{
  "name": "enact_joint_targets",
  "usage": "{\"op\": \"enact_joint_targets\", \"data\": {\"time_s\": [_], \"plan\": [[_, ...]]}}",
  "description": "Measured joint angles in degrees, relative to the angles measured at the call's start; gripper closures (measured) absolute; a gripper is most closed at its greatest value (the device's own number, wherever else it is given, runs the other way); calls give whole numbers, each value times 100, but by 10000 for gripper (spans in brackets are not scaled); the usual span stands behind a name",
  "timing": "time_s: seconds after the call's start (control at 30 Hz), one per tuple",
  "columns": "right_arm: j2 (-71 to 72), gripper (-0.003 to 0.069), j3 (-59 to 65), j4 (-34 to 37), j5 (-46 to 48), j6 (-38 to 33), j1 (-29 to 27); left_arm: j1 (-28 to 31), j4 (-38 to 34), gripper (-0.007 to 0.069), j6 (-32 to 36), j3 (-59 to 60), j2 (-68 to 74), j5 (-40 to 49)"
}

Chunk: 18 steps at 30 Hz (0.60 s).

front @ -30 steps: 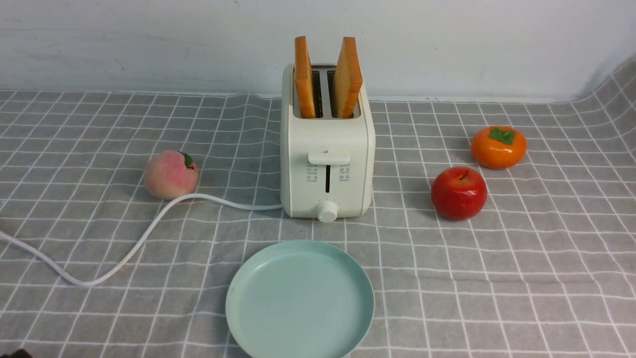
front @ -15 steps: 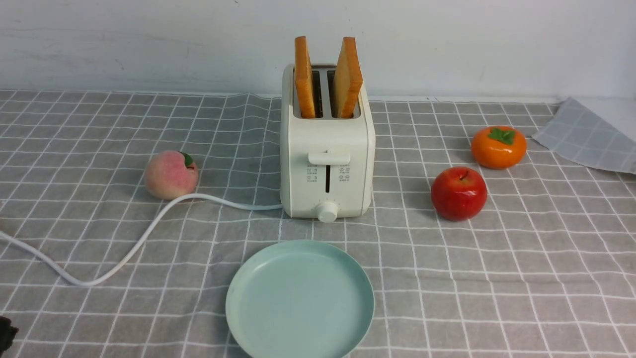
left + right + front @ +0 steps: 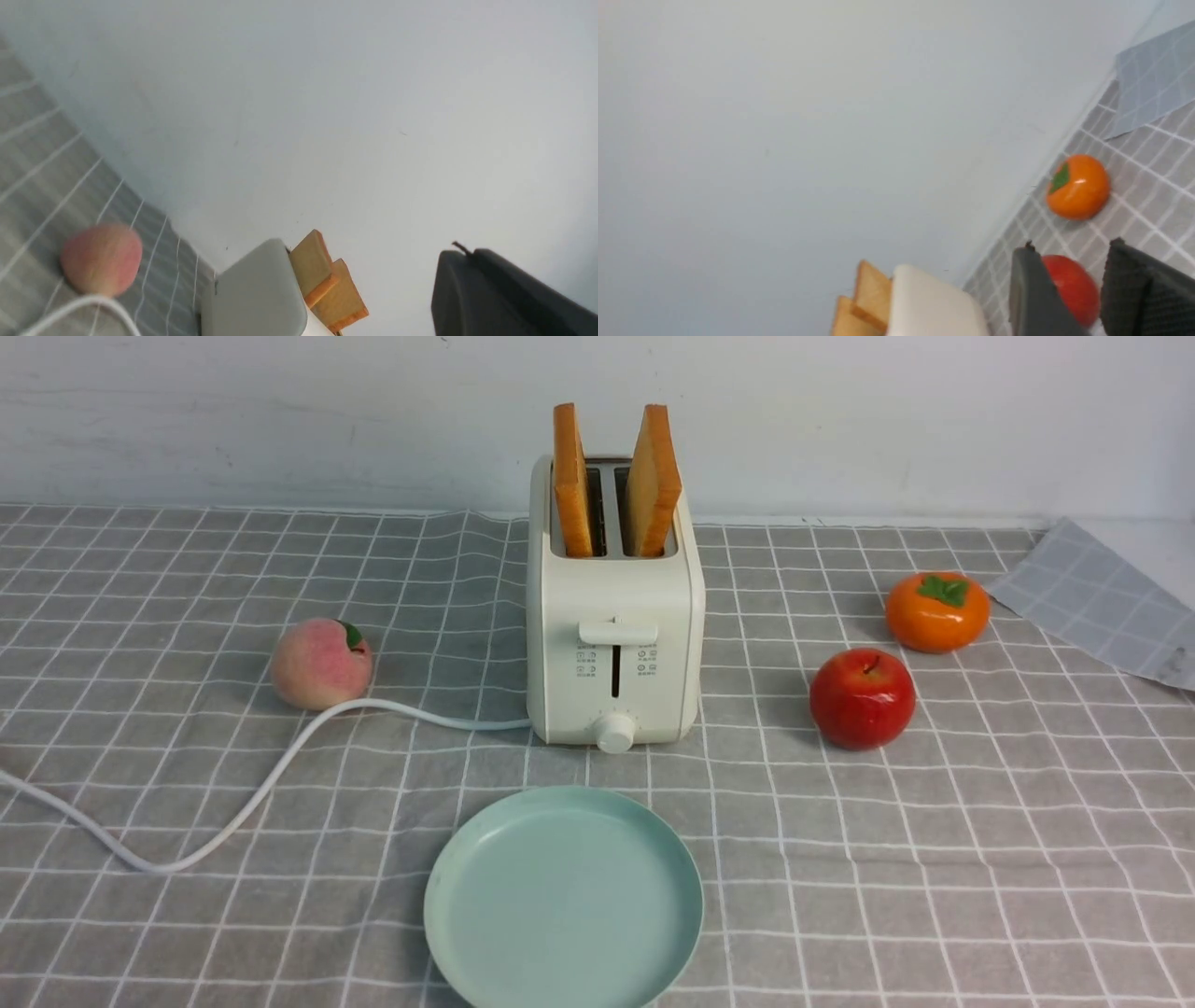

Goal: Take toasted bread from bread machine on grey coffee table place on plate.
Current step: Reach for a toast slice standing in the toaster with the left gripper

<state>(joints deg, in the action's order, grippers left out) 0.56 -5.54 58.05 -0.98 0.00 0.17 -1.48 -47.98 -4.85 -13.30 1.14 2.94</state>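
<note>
Two slices of toasted bread [image 3: 571, 476] [image 3: 653, 476] stand upright in the slots of the cream-white bread machine [image 3: 611, 607], at the back middle of the grey coffee table [image 3: 934, 849]. The empty mint-green plate [image 3: 563, 905] lies just in front of it. Neither gripper shows in the front view. In the left wrist view my left gripper [image 3: 469, 254] looks shut and empty, off to the side of the toast [image 3: 322, 275]. In the right wrist view my right gripper [image 3: 1071, 247] is open and empty, away from the toast [image 3: 871, 294].
A peach [image 3: 320, 665] lies left of the toaster beside its white cord [image 3: 233, 821]. A red apple [image 3: 862, 698] and an orange persimmon [image 3: 936, 611] lie on the right. The cloth's far right corner [image 3: 1092, 607] is folded over.
The cloth's far right corner has dropped from the wall and folded onto the table. A dark bit of the left arm at the lower left edge has left the front view.
</note>
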Motion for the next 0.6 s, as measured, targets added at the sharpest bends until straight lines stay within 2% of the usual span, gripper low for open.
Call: {"op": "enact_joint_targets", "data": {"time_s": [0.1,0.17,0.2,0.27,0.4,0.47,0.6], "plan": [[-349,530,-1290,-286,992,-68,0,0,145,638,594,-988,955,1042],[-885,615,-2351,-661,1806,-396,0,0,181,638,728,-1709,1886,1986],[-1013,624,-2542,-693,1990,-471,0,0,189,638,734,-1865,1975,2077],[-1830,672,-3535,-1103,3137,-799,0,0,267,638,878,-2739,3066,3192],[-3352,676,-4761,-1496,5360,-991,0,0,505,638,1218,-4167,4766,4674],[-3888,671,-5031,-1571,6029,-1005,0,-28,696,638,1261,-4671,5502,4985],[-4501,653,-5062,-1719,6524,-1062,0,-405,1265,638,1132,-5438,6661,4995]]}}
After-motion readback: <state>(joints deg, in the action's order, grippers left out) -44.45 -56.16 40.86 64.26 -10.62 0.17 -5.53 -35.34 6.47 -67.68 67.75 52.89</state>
